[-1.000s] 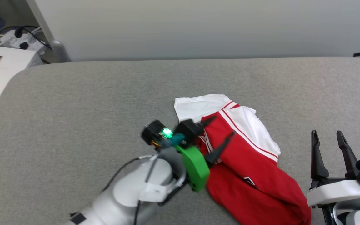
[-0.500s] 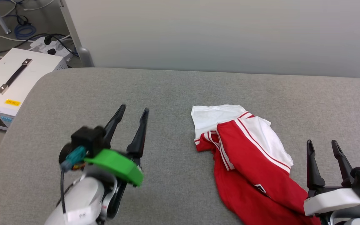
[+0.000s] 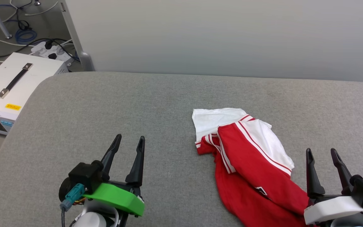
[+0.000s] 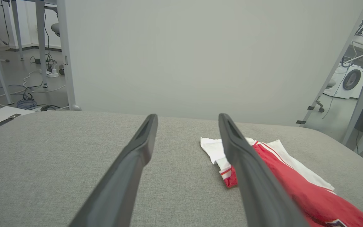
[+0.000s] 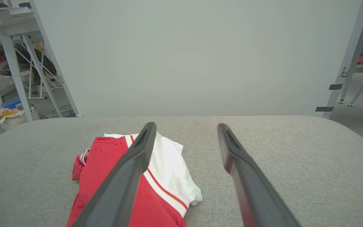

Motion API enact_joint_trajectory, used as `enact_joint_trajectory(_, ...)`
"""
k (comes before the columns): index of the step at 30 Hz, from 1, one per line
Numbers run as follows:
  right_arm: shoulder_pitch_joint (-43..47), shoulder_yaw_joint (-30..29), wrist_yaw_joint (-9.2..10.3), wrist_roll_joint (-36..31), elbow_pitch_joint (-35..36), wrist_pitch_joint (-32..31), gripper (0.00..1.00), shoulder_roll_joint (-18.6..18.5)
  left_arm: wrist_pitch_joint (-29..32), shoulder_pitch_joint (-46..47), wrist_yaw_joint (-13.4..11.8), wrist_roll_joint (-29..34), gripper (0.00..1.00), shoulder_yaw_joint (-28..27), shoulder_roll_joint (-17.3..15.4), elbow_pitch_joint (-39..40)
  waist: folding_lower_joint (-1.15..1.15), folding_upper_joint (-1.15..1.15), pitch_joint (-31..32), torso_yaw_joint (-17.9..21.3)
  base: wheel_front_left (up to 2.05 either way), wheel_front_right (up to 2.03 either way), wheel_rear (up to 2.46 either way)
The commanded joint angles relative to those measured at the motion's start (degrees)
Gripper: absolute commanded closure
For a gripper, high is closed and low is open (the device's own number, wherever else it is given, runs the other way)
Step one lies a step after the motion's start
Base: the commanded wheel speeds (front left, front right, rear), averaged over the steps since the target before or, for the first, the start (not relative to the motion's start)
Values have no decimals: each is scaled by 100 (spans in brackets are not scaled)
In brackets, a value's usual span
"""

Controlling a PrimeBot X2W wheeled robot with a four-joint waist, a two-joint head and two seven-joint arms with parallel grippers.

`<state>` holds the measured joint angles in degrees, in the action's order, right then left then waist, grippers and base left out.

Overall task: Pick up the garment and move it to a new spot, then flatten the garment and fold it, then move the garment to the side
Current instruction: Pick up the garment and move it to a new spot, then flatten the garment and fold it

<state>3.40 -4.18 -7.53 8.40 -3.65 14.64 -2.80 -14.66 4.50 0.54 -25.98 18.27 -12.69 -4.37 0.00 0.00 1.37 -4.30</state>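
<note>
The garment [image 3: 250, 164] lies crumpled on the grey table [image 3: 169, 101], right of centre: red body, white sleeves with red-and-white striped trim. It also shows to the right in the left wrist view [image 4: 298, 186] and to the left in the right wrist view [image 5: 106, 176]. My left gripper [image 3: 128, 141] stands open at the lower left, well apart from the garment, with nothing between its fingers. My right gripper [image 3: 321, 153] stands open at the lower right, just right of the garment's red lower part, holding nothing.
A white box with a black handle [image 3: 11, 88] stands on the floor beyond the table's left edge, with cables and a power strip [image 3: 47, 47] behind it. A grey panel [image 3: 219, 34] rises behind the table's far edge.
My left gripper has drawn back from the garment to the lower left, fingers now pointing up. The camera has shifted. The garment lies still.
</note>
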Motion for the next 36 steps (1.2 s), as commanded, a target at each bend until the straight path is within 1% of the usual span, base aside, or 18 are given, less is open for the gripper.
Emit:
enact_joint_trajectory(1,55,5,4,-25,-13,36,0,-8,-33,-86,69,127,0,-67,53,-14,0,0,-17,2,0,0,0)
enact_joint_trajectory(5,19,-64,4,-177,-59,-8,0,-11,-33,-41,214,312,0,-214,203,-46,0,0,-125,-56,0,0,0)
enact_joint_trajectory(8,-122,-62,4,-253,-92,-404,0,-101,-33,36,302,430,0,-299,288,-59,0,0,-269,-114,0,0,0)
enact_joint_trajectory(10,-279,-17,4,-215,-113,-842,0,-217,-33,61,350,479,0,-365,345,-89,0,0,-374,-155,0,0,0)
enact_joint_trajectory(12,-468,39,4,-72,-168,-1412,0,-355,-33,93,396,520,0,-428,398,-119,0,0,-492,-200,0,0,0)
enact_joint_trajectory(15,-814,121,4,336,-341,-2361,0,-600,-33,154,464,596,0,-501,477,-162,0,0,-667,-280,0,0,0)
enact_joint_trajectory(19,-1216,287,4,702,-634,-3559,0,-1010,-33,256,543,692,0,-539,563,-222,0,0,-850,-407,0,0,0)
enact_joint_trajectory(21,-1372,328,4,832,-751,-4070,0,-1134,-33,313,573,732,0,-557,600,-238,0,0,-933,-479,0,0,0)
enact_joint_trajectory(23,-1505,334,4,903,-846,-4444,0,-1231,-33,367,597,766,0,-574,634,-249,0,0,-1014,-549,0,0,0)
enact_joint_trajectory(25,-1593,405,4,920,-905,-4699,0,-1330,-34,415,617,796,0,-591,664,-261,0,0,-1088,-619,0,0,0)
enact_joint_trajectory(28,-1662,481,4,930,-977,-4901,0,-1417,-34,468,639,826,0,-626,701,-270,0,0,-1182,-696,0,0,0)
enact_joint_trajectory(35,-1675,686,4,768,-1265,-5070,0,-1544,-34,533,672,893,0,-696,762,-288,0,0,-1315,-782,0,0,0)
enact_joint_trajectory(36,-1665,757,4,776,-1303,-5089,4,-1561,-34,537,675,903,0,-706,769,-292,0,0,-1327,-781,0,0,0)
